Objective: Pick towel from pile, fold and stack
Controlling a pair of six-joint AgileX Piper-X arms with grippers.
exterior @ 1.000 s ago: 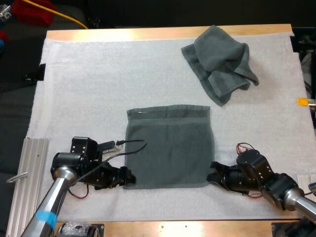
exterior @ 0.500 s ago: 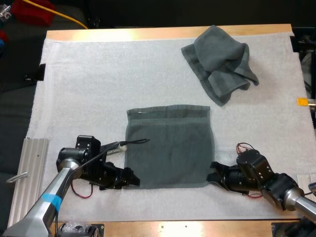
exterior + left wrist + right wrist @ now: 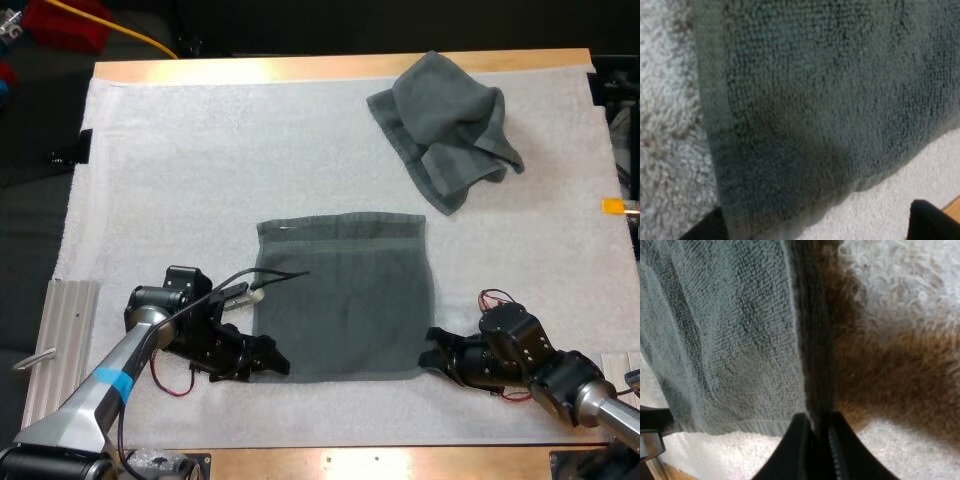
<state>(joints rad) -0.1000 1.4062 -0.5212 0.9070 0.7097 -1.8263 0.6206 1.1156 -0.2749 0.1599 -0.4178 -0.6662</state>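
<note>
The flat towel [image 3: 345,300] lies spread in the middle of the mat [image 3: 200,150], towards its near edge, with its hems square to the mat's sides. Its near hem runs left to right between our two grippers, one at each near corner. Our right gripper [image 3: 432,352] sits at the near right corner, and in the right wrist view its fingers [image 3: 792,450] are pinched together with the towel's side hem pressed between them. Our left gripper [image 3: 272,362] sits at the near left corner, its tips touching or just over the cloth. In the left wrist view its fingers [image 3: 932,220] stand wide apart with the corner lying between them, not yet gripped. We judge that the fold turns on this line: with both near corners held, the near hem can be lifted and carried straight away from us onto the far hem. The left corner is the one that has yet to be clamped. The crumpled towel [image 3: 445,125] waits close by, towards the mat's far right corner.
</note>
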